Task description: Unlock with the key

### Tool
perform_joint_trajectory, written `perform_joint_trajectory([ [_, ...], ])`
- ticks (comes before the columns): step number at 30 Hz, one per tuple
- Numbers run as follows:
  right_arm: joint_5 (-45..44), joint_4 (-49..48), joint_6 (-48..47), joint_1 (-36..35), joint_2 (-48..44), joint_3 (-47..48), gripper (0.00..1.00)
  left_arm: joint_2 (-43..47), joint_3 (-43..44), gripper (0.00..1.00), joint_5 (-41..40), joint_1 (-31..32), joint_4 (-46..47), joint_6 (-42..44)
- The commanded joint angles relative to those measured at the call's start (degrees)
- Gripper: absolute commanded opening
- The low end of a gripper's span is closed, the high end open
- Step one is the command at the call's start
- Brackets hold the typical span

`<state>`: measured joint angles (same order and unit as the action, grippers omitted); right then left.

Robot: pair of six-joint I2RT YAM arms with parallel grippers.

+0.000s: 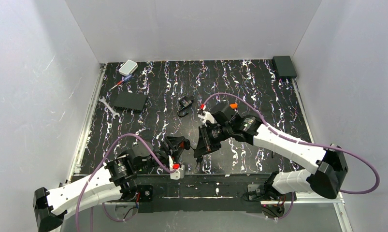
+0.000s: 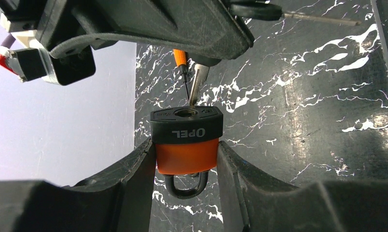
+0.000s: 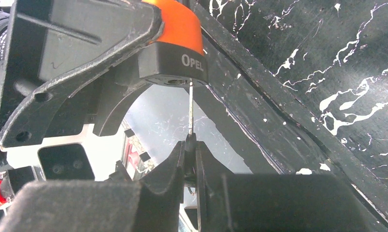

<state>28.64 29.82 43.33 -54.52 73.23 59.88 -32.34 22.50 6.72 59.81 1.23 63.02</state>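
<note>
My left gripper [image 2: 185, 151] is shut on the small orange padlock [image 2: 186, 147], with its black base and keyhole facing away and its shackle toward the wrist. In the top view it [image 1: 178, 147] is high over the near middle of the table. My right gripper [image 3: 190, 146] is shut on the key's black head [image 3: 190, 142]. The key's pale blade [image 3: 190, 107] points straight at the padlock's black base [image 3: 172, 63], and its tip is at the keyhole. The blade also shows in the left wrist view [image 2: 197, 83]. The two grippers face each other [image 1: 200, 151].
At the back left lie a white box [image 1: 128, 67], a blue-and-red screwdriver [image 1: 119, 84], a silver wrench [image 1: 107, 106] and a flat black box [image 1: 129, 100]. A small black object [image 1: 184, 104] sits mid-table. A black box [image 1: 284, 66] is in the back right corner.
</note>
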Motion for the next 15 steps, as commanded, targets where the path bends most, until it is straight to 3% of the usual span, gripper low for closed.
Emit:
perform_joint_trajectory([
  [1,0.8,-1.8,-0.6,-0.4,1.0,2.4,0.01,0.2,0.8,0.0,1.3,0.3,2.6,0.3],
  [15,0.4,-0.7,-1.1,-0.5,1.0,3.9,0.01,-1.1,1.2,0.0,0.1,0.3,2.4,0.2],
])
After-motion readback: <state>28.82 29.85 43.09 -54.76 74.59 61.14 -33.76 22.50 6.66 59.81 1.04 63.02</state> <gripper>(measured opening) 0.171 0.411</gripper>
